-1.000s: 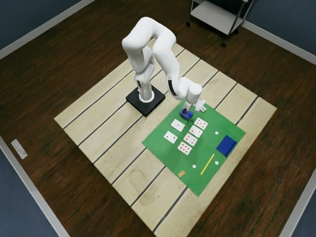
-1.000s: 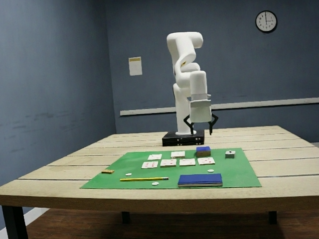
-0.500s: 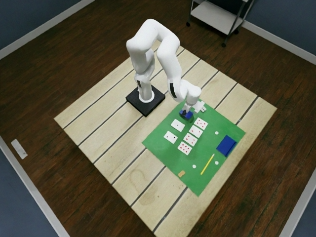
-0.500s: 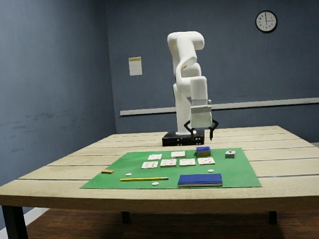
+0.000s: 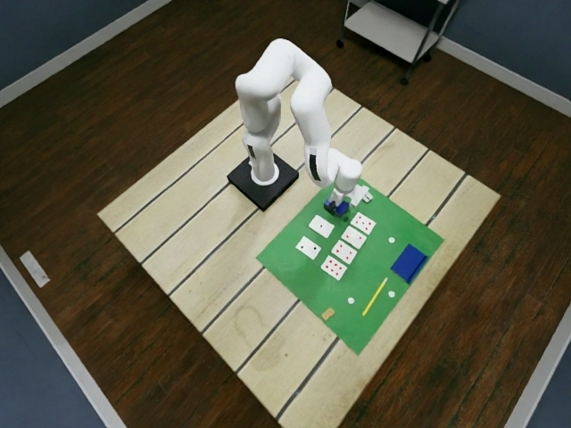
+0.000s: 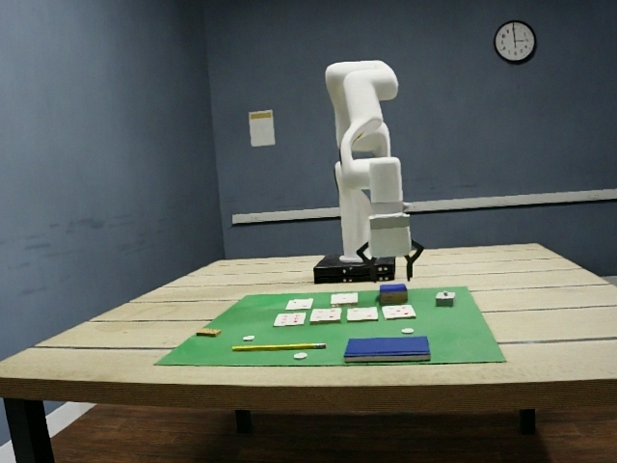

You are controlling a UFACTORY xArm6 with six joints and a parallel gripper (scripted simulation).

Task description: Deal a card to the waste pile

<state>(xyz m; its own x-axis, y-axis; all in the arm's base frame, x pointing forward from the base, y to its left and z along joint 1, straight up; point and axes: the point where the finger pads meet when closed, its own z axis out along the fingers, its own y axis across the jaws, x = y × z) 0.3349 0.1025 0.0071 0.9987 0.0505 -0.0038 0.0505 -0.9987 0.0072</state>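
Above the green mat's point(image 6: 249, 318) far edge, centre frame, the white arm point(image 6: 361, 149) hangs.
Its gripper point(image 6: 390, 271) is spread wide, grasping nothing, directly over the blue-backed stock point(image 6: 392, 293), which stands just right of a face-up card point(image 6: 344, 298).

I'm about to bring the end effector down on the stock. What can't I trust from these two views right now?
- Top view: the stock is mostly hidden under the wrist, and so is the open, empty end effector.
- Exterior view: the end effector hangs above the stock, but fore-aft alignment cannot be judged.
- Both views: individual card edges in the stock are too small to see.
- Exterior view: card faces are blurred.
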